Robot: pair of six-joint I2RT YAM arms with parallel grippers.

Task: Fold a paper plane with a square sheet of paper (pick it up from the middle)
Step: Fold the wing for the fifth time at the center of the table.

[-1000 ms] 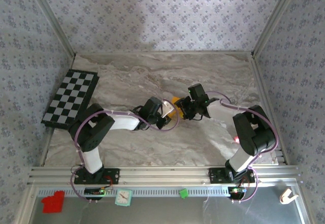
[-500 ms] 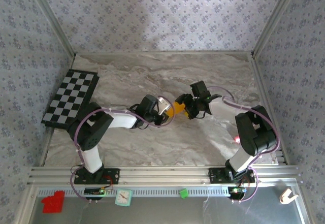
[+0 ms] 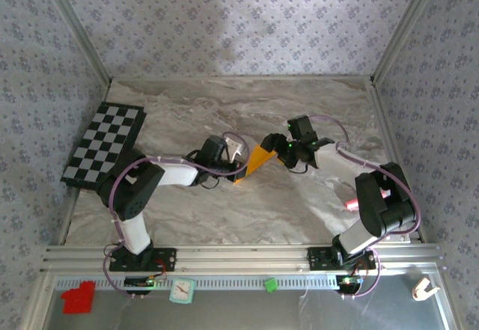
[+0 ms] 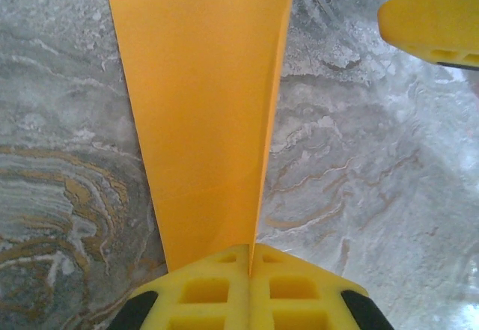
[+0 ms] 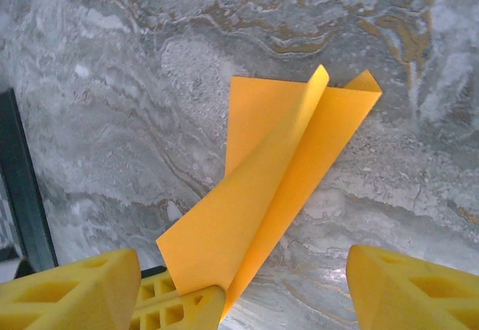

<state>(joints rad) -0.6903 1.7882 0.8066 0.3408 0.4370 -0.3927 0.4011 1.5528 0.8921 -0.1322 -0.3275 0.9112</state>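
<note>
The paper plane point(image 3: 254, 162) is orange paper folded into a narrow, creased dart, held above the marble table. My left gripper point(image 3: 241, 162) is shut on its narrow end. In the left wrist view the yellow fingers point(image 4: 217, 292) press together on the paper plane point(image 4: 202, 113), which widens away from them. My right gripper point(image 3: 284, 149) stands open just right of the paper, not touching it. From the right wrist, the plane point(image 5: 277, 173) rises between the wide-apart fingers of my right gripper point(image 5: 243, 289), with its two layers spread at the far end.
A black-and-white checkered mat point(image 3: 103, 144) lies at the table's left edge. A small pink object point(image 3: 352, 204) sits near the right arm. A red block point(image 3: 78, 298), a small clock point(image 3: 180, 291) and a green piece point(image 3: 270, 284) lie below the front rail.
My right gripper has let go of the paper and drawn back to the right. The paper now hangs out as a long dart from the left gripper, which turned nearly in place.
</note>
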